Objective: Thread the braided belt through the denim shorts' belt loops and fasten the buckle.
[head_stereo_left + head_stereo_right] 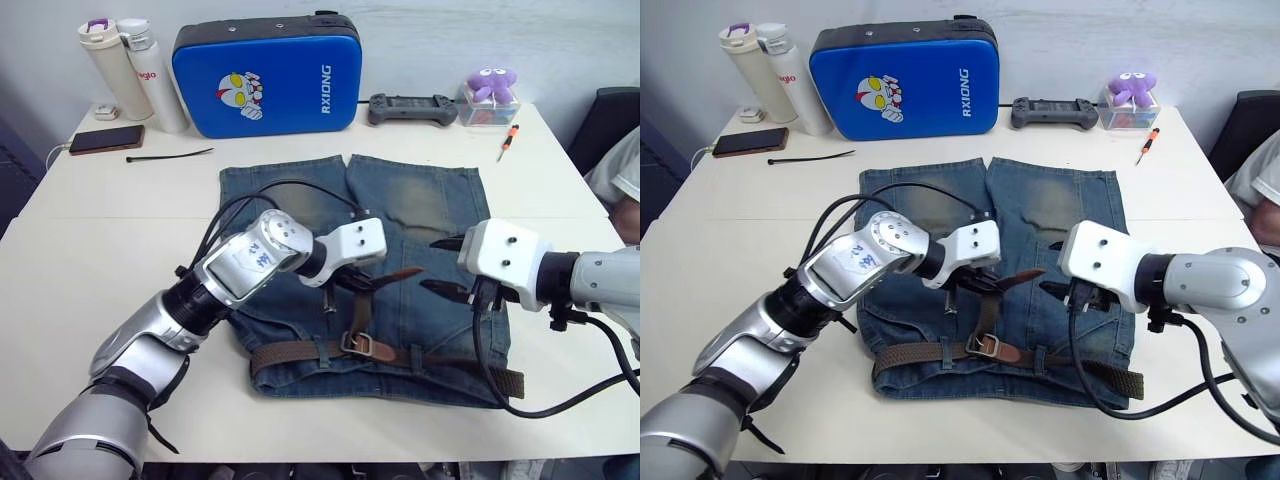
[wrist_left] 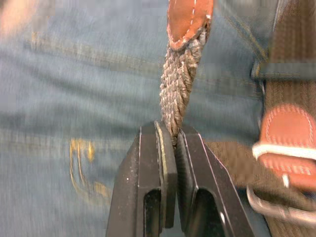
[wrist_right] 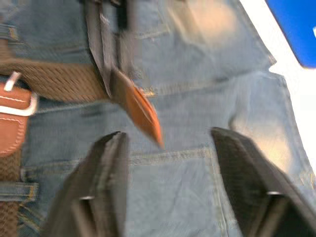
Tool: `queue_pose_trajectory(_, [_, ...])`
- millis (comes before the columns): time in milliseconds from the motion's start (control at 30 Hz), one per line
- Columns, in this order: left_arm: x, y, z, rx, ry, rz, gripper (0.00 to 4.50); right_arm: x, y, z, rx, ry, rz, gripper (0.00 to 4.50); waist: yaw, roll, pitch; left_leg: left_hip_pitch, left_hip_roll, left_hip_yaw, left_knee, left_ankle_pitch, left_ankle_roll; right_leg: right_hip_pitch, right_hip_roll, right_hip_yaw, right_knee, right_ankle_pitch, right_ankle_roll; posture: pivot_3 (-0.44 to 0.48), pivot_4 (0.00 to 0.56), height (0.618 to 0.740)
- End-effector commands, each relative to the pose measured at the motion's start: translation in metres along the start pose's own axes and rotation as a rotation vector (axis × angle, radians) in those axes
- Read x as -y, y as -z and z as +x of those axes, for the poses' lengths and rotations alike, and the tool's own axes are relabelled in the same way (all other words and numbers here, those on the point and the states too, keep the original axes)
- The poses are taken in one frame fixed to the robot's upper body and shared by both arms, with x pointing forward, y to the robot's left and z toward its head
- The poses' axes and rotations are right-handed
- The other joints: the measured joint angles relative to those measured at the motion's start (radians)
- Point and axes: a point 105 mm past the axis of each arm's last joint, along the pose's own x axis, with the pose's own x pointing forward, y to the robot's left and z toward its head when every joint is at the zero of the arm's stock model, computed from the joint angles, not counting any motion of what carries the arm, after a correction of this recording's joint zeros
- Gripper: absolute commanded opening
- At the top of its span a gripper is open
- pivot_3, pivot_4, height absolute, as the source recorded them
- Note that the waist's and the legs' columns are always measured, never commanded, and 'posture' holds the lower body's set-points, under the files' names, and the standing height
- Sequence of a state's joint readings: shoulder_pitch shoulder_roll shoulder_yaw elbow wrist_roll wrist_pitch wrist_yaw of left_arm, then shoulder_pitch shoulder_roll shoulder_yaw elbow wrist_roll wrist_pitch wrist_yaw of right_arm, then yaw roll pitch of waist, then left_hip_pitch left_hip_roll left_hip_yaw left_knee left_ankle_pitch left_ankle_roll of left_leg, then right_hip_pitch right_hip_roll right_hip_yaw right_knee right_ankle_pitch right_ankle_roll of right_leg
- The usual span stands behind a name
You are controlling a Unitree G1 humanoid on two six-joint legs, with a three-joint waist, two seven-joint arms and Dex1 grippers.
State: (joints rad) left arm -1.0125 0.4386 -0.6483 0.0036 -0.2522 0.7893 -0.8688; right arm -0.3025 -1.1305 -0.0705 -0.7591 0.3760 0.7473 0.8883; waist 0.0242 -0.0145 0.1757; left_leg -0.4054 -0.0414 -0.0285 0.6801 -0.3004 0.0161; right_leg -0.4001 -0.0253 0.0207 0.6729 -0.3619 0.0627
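Observation:
The denim shorts lie flat on the white table, waistband nearest me. The braided belt runs along the waistband under a belt loop, and its silver buckle sits near the middle. From the buckle the belt's free end rises to my left gripper, which is shut on the woven strap just behind the tan leather tip. My right gripper hovers open just right of that tip, and its black fingers hold nothing.
At the back of the table stand a blue case and two bottles. There are also a phone, a black cable tie, a controller, a purple plush and a screwdriver. A person's sleeve shows at the right edge.

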Motion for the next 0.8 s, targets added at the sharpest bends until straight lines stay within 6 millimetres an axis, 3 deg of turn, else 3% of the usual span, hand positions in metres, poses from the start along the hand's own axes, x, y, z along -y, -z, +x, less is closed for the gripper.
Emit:
queue_pose_trajectory(33, [-0.005, -0.006, -0.001, -0.006, -0.007, 0.065, 0.00, -0.003, -0.006, -0.003, -0.007, -0.004, -0.045, 2.67, -0.003, 0.000, 0.000, 0.000, 0.000, 0.000, 0.000, 0.000, 0.000, 0.000, 0.000, 0.000, 0.000, 0.000, 0.000, 0.000, 0.150, 0.740])
queue_pose_trajectory(300, [0.003, -0.009, 0.003, 0.008, 0.020, 0.080, 0.00, -0.003, 0.001, 0.007, -0.036, -0.002, -0.050, 2.67, 0.000, 0.000, 0.000, 0.000, 0.000, 0.000, 0.000, 0.000, 0.000, 0.000, 0.000, 0.000, 0.000, 0.000, 0.000, 0.000, 0.150, 0.740])
queue_pose_trajectory(400, [0.003, -0.012, 0.003, 0.016, 0.018, 0.080, 0.00, -0.001, 0.003, 0.011, -0.046, 0.000, -0.054, 1.83, -0.001, 0.000, 0.000, 0.000, 0.000, 0.000, 0.000, 0.000, 0.000, 0.000, 0.000, 0.000, 0.000, 0.000, 0.000, 0.000, 0.150, 0.740])
queue_pose_trajectory(533, [0.004, -0.013, 0.002, 0.023, 0.014, 0.077, 0.00, 0.000, 0.007, 0.013, -0.065, -0.005, -0.060, 0.06, -0.001, 0.000, 0.000, 0.000, 0.000, 0.000, 0.000, 0.000, 0.000, 0.000, 0.000, 0.000, 0.000, 0.000, 0.000, 0.000, 0.150, 0.740])
queue_pose_trajectory(700, [-0.002, -0.016, -0.005, 0.049, -0.020, 0.033, 0.00, 0.004, 0.013, 0.012, -0.090, 0.005, -0.069, 0.06, 0.000, 0.000, 0.000, 0.000, 0.000, 0.000, 0.001, 0.000, 0.000, 0.000, 0.000, 0.000, 0.001, 0.000, 0.000, 0.000, 0.150, 0.740])
queue_pose_trajectory(800, [-0.001, -0.024, -0.014, 0.148, -0.007, -0.003, 0.00, 0.010, 0.017, 0.009, -0.058, 0.037, -0.052, 0.06, -0.001, 0.000, 0.000, 0.000, 0.000, 0.000, 0.001, 0.000, 0.000, 0.000, 0.000, 0.000, 0.001, 0.000, 0.000, 0.000, 0.150, 0.740])
